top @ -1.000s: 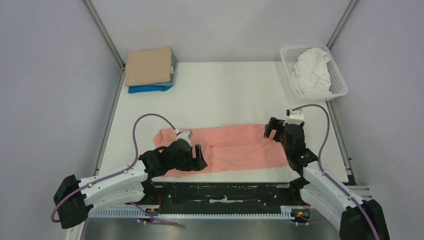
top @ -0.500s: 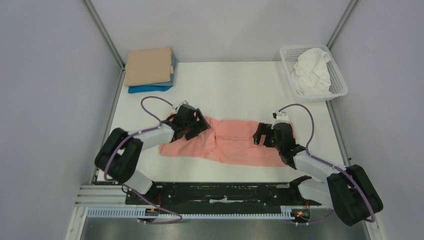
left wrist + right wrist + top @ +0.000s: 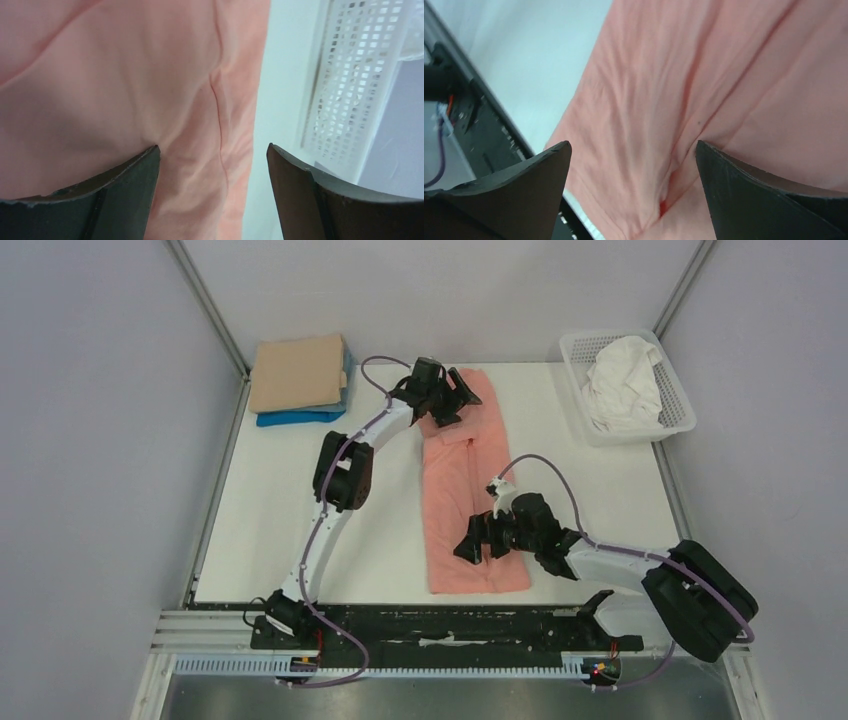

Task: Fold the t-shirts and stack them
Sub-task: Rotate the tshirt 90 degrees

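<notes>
Shows a salmon-pink soft cloth t-shirt spread flat as a long narrow strip on the white bench, running from 12 o'clock down to 6 o'clock through the middle, its near end just short of the black rail; puts the left end effector over the strip's far end at 12 o'clock, arm stretched well out; from the left wrist, has that end effector spread wide, dark fingers well apart, the creased salmon-pink t-shirt under and between them, nothing pinched; cannot tell whether the tips touch the cloth; catches a white plastic lattice basket at 3 o'clock of those fingers.

Puts the right end effector over the strip's near half, towards 5 o'clock; from the right wrist, has this end effector likewise spread wide, the wrinkled salmon-pink t-shirt filling the gap, bare bench beyond the cloth's edge.

Shows a folded tan cloth t-shirt on top of a folded blue cloth t-shirt at 10 o'clock, well apart from the strip; shows a crumpled white cloth t-shirt inside the basket at 2 o'clock.
</notes>
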Controlling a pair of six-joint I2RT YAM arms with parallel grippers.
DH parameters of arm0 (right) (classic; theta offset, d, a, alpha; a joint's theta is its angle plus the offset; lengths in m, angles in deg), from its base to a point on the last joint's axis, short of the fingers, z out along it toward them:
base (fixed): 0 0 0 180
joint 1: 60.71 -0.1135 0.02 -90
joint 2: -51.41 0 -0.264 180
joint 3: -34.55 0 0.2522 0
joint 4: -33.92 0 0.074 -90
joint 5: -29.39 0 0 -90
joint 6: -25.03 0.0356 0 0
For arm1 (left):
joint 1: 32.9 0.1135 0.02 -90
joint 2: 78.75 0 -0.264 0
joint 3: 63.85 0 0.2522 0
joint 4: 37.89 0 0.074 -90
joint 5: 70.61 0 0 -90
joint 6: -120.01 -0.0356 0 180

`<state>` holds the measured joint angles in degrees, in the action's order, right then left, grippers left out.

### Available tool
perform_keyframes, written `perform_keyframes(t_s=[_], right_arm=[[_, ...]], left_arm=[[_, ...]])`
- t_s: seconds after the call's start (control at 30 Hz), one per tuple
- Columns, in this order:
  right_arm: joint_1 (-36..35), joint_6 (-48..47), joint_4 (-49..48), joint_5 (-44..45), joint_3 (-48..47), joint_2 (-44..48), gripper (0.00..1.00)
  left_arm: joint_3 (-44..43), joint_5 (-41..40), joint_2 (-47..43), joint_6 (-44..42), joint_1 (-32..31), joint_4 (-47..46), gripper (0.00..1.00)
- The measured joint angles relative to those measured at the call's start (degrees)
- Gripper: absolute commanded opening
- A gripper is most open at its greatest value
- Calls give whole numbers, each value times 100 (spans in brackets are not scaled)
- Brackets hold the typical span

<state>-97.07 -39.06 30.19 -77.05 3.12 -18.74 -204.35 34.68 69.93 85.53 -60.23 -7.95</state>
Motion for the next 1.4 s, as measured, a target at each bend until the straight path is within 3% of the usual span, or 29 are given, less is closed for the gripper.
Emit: perform_keyframes(t_s=[0.1, 0.43, 0.63, 0.83, 0.93, 1.07, 1.27, 1.4], right_arm=[[-407, -114, -199, -511, -177, -393, 98], [-776, -485, -179, -881, -262, -481, 98], [-796, -691, 232, -402, -262, 468, 98], [-800, -435, 562, 863, -212, 1895, 98], [-800, -61, 981, 1591, -116, 2457, 98], [-796, 321, 1912, 2155, -61, 2841, 98], [-800, 632, 3351, 1943, -37, 2865, 99], [-798, 688, 3775, 1423, 142, 2881, 88]], left_arm=[[-667, 262, 466, 195, 57, -52, 86], [-715, 911, 750, 693, 291, -857, 86], [-892, 1016, 852, 640, 332, -981, 86], [-881, 1008, 435, -267, 170, -350, 86], [179, 809, -758, -944, -24, 138, 86], [2312, 85, -3305, -1744, -496, 533, 86], [5705, -1250, -6905, -2041, -1652, 181, 86], [7705, -1707, -7956, -1773, -2184, 129, 86]])
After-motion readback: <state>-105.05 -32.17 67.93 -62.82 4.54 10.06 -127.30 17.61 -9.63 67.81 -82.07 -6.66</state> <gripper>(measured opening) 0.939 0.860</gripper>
